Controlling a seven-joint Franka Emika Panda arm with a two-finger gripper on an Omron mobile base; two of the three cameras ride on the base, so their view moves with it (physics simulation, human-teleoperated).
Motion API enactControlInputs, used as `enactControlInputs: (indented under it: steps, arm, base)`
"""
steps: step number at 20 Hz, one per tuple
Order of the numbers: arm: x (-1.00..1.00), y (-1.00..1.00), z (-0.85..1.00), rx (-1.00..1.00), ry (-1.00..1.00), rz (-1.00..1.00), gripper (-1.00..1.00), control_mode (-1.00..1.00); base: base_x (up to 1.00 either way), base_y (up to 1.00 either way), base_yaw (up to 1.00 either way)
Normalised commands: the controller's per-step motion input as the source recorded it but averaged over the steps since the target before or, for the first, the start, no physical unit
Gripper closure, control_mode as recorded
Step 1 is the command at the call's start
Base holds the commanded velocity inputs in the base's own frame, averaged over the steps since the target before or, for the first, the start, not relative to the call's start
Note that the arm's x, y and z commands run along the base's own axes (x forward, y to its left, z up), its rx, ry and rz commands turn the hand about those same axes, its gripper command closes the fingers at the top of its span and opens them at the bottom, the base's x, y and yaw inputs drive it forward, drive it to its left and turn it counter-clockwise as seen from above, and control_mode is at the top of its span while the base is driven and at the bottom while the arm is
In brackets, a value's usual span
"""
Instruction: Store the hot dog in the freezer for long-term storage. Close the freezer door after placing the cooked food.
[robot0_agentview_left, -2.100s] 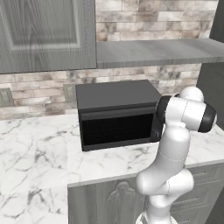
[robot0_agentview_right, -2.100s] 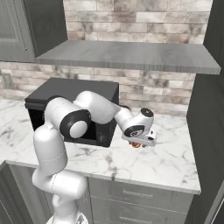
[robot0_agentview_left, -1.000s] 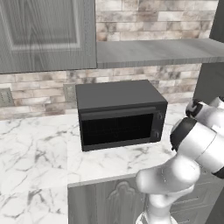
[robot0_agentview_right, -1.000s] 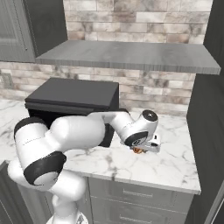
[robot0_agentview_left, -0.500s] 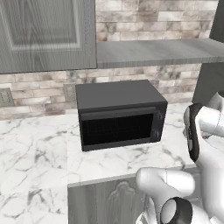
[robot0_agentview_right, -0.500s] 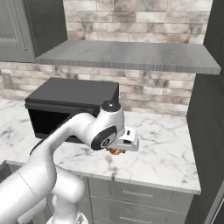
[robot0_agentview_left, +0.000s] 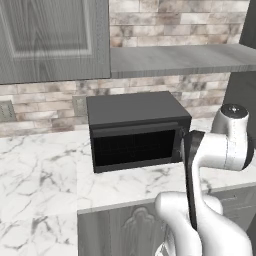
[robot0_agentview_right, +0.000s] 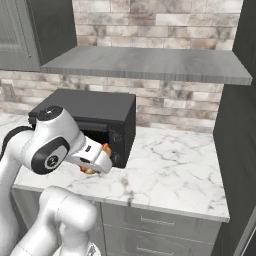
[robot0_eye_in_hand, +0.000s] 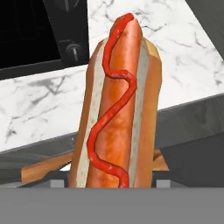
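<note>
Clearly the fingers are clamped on the hot dog (robot0_eye_in_hand: 117, 113): in the hand view its bun rises straight up from the bottom centre of the frame, where the finger tips sit hidden behind it, and its long axis runs across the gripper's own line of sight, sausage and ketchup squiggle facing the camera. So the cooked food lies between the fingers, crosswise, not along them.

In the right base view the gripper (robot0_agentview_right: 96, 162) sits at centre left of the frame, with a sliver of the hot dog (robot0_agentview_right: 104, 150) peeking out beside it, held clear of the marble counter (robot0_agentview_right: 170, 165) and just in front of the black microwave (robot0_agentview_right: 107, 120) (whose dial and dark glass fill the upper left of the hand view). In the left base view the arm's elbow (robot0_agentview_left: 227, 145) stands at the right edge.

The freezer (robot0_agentview_right: 237, 120) appears to be the tall dark grey body at the right edge of the right base view, well apart from the gripper. Judging by that, the carry must swing toward frame right; whether its door stands open cannot be told.
</note>
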Motion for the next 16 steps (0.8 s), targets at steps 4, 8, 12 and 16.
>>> enactControlInputs:
  steps: [4,8,12,16]
  arm:
    - [-0.39,0.71,0.67,0.11,0.08,-0.22,1.00,-1.00]
    - [-0.42,0.43,0.36,0.18,0.04,-0.15,1.00,-1.00]
    - [-0.02,0.04,0.02,0.26,0.06,-0.02,1.00,-1.00]
    - [0.00,-0.02,0.00,0.20,0.01,0.06,1.00,-1.00]
  base:
    - [0.00,0.00,0.00]
    - [0.00,0.00,0.00]
    - [0.00,0.00,0.00]
    - [0.00,0.00,0.00]
